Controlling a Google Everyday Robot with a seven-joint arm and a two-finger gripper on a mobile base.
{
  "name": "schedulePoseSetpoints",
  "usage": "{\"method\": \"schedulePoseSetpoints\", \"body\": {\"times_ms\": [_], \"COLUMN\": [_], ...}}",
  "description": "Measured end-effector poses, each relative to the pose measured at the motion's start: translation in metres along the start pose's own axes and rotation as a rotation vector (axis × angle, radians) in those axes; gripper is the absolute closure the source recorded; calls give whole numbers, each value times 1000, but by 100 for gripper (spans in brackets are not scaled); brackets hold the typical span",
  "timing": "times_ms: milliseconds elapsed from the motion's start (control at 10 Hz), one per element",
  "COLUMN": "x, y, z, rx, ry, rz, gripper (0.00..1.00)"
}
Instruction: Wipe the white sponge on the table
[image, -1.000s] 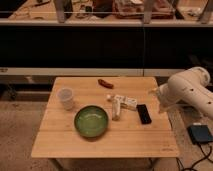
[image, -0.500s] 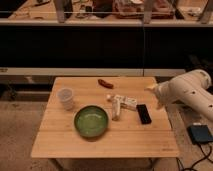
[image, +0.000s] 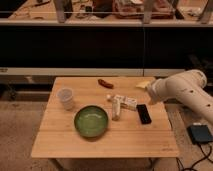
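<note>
The white sponge, a small cream oblong block, lies near the middle of the light-wood table, just right of a green bowl. My gripper hangs at the end of the white arm over the table's far right part. It sits up and to the right of the sponge, well apart from it. It is open and holds nothing.
A white packet with coloured print lies beside the sponge, with a black flat object to its right. A translucent cup stands at the left and a red item near the far edge. A dark shelf unit runs behind the table.
The arm has swung left and toward the table's far edge, carrying the gripper farther over the tabletop. The things on the table have not moved.
</note>
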Motion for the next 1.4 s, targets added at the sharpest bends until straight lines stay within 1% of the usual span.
{"method": "schedulePoseSetpoints", "body": {"times_ms": [100, 300, 400, 600, 700, 800, 1000, 1100, 1200, 1300, 1400], "x": [-18, -40, -48, -52, -52, -53, -65, -72, -76, -79, -76], "y": [-12, -22, -24, -26, -24, -22, -18, -18, -21, -24, -26], "z": [8, 23, 28, 30, 31, 34, 62, 81, 97, 113, 129], "rx": [23, 27, 28, 27, 20, 10, -29, -47, -60, -75, -98], "ry": [-30, -74, -89, -96, -98, -109, -181, -221, -252, -280, -294], "rz": [-119, -283, -340, -369, -378, -398, -511, -569, -614, -652, -681], "gripper": [35, 35, 35, 35, 35, 35, 35, 35, 35, 35, 35]}}
